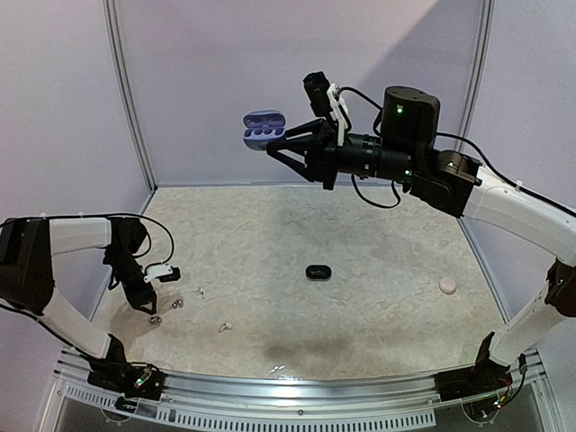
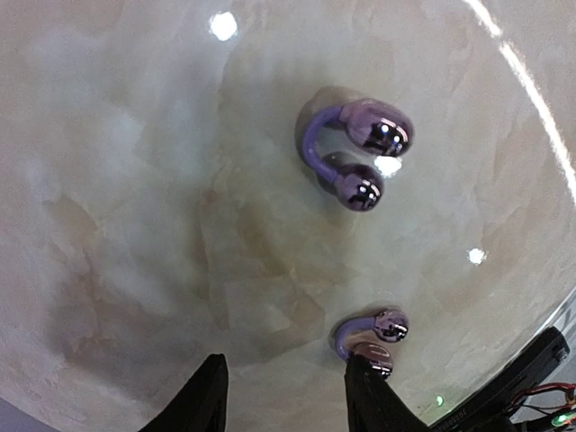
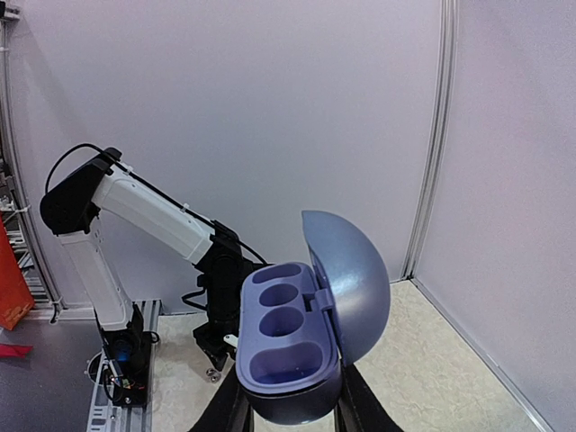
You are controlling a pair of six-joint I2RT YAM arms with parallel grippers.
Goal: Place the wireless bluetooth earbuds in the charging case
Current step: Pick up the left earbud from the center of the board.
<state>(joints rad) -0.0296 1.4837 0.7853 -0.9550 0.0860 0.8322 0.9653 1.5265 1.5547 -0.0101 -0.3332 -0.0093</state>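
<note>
The right hand is lifted high above the far edge of the bench, at about 12 o'clock from the bench's middle. Its fingers are clamped on the lower shell of the lilac charging case. The case is carried in the air, well apart from the bench, with its domed lid swung open and its moulded wells in plain sight. The left hand is low at about 8 o'clock and points down at the bench. Its jaws stand partly apart with only marbled surface between them, so it grips nothing. A black oval case lies close to the bench's middle. A small white round piece lies alone at about 3 o'clock, near the right edge. The earbuds in view lie on the bench around 8 o'clock. The nearer purple earbud, C-shaped with shiny bulbs, sits right at one fingertip of the left hand, outside the gap; whether they touch I cannot tell. The farther purple earbud lies beyond it, toward 12 o'clock in the wrist view. One white earbud lies just past that pair toward the middle, and the other white earbud lies nearer the front edge, at about 7 o'clock
</note>
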